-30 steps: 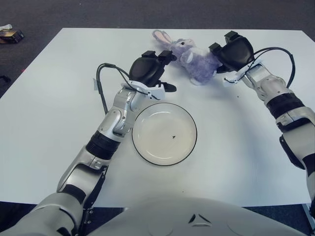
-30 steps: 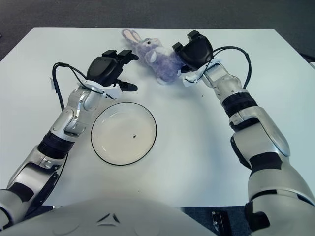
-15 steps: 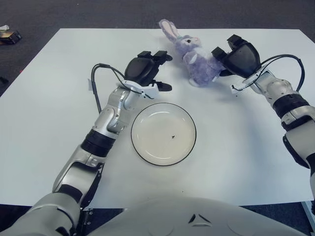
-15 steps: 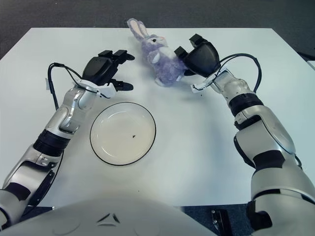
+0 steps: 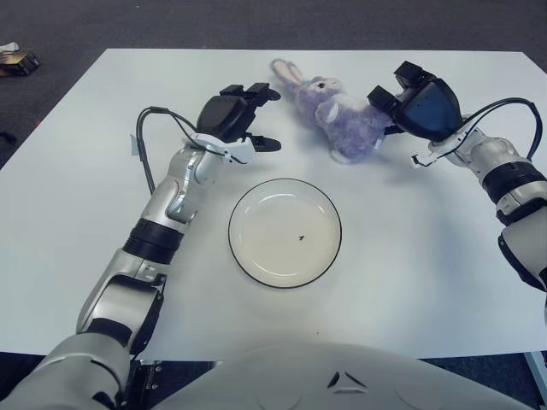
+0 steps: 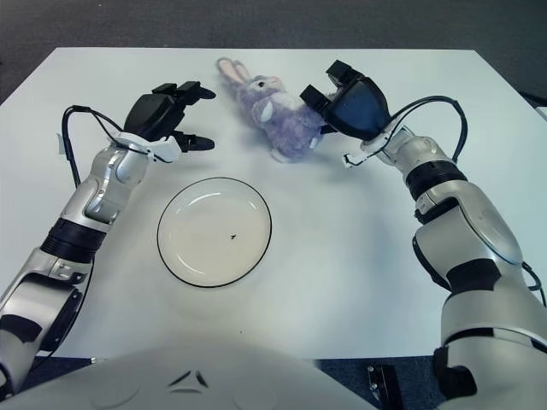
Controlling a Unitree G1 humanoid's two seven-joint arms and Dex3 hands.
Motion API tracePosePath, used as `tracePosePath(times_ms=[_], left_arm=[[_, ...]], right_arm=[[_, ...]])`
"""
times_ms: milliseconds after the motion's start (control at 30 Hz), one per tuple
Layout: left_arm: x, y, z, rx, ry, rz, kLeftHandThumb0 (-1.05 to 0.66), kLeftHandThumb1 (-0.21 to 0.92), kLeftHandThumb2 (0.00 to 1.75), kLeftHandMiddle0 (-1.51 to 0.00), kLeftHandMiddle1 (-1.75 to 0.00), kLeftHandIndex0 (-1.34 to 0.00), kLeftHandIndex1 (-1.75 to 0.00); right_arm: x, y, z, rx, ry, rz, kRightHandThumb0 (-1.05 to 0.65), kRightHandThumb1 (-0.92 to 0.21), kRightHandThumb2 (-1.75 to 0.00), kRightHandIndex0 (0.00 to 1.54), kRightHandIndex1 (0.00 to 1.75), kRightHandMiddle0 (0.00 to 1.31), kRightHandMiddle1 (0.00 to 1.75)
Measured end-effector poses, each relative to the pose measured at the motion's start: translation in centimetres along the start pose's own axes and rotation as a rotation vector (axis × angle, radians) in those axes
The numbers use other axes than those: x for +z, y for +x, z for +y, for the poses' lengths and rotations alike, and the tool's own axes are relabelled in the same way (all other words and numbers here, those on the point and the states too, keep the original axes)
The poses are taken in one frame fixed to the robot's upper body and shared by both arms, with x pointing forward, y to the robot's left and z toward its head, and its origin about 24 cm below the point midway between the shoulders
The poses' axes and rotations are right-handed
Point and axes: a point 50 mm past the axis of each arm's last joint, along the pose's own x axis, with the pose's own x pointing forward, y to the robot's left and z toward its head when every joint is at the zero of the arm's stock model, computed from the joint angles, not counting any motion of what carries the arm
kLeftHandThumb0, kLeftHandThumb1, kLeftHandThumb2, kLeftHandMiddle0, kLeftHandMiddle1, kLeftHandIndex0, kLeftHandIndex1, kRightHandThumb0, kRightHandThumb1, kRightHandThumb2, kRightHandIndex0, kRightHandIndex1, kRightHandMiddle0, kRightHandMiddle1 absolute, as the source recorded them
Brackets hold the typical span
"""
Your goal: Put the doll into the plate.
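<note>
The white table [image 5: 77,213] fills most of the view, and the plate [image 5: 285,232] at its middle serves as the landmark. The plate is empty but for a tiny dark speck near its centre.

Beyond the plate, toward the far edge, lies the purple rabbit doll [image 5: 338,111]. A second ago it lay with the left hand close at its head; half a second ago it was tipped more upright; now it lies down again, ears pointing left, body angled toward the right hand. It is only slightly nearer the plate than before, so the task has barely advanced.

The right hand [image 5: 420,104] sits beyond and to the right of the plate, against the doll's rear end, fingers touching or partly round the plush; whether it truly grips cannot be told. It has drifted rightward over the last second.

The left hand [image 5: 229,118] has drawn back leftward and now hovers beyond and left of the plate, well apart from the doll, fingers spread and holding nothing.

Open table lies between doll and plate, so a straight pull toward the robot looks unobstructed. The doll is close to the far edge, where a push away from the plate could tip it off.
</note>
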Motion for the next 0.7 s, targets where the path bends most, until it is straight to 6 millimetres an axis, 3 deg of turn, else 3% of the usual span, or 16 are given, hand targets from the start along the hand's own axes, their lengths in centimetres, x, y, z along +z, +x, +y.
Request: tracePosePath(times_ms=[33,233,500,700], left_arm=[[0.0,0.0,0.0,-0.002,-0.004,0.001,-0.51,0.92,0.17,-0.45,-0.59,-0.34,-0.69],[-0.3,-0.1,0.1,-0.014,-0.014,0.007,-0.51,0.92,0.17,-0.48,-0.50,-0.34,-0.67],[-0.3,-0.1,0.1,-0.022,-0.019,0.009,-0.50,0.92,0.17,-0.49,-0.46,-0.34,-0.67],[-0.4,-0.1,0.1,-0.032,-0.034,0.009,-0.50,0.92,0.15,-0.48,-0.43,-0.34,-0.65]], right_arm=[[-0.1,-0.1,-0.1,-0.010,-0.003,-0.008,-0.10,-0.44,-1.10,0.60,1.60,0.46,1.70],[-0.2,-0.5,-0.5,-0.092,-0.010,-0.046,-0.01,-0.40,-1.15,0.53,1.63,0.50,1.66],[-0.2,0.1,-0.8,-0.144,-0.033,-0.064,0.00,-0.40,-1.12,0.54,1.59,0.52,1.62],[-0.3,0.7,-1.5,-0.198,-0.045,-0.100,0.00,-0.48,-0.94,0.56,1.47,0.55,1.51]])
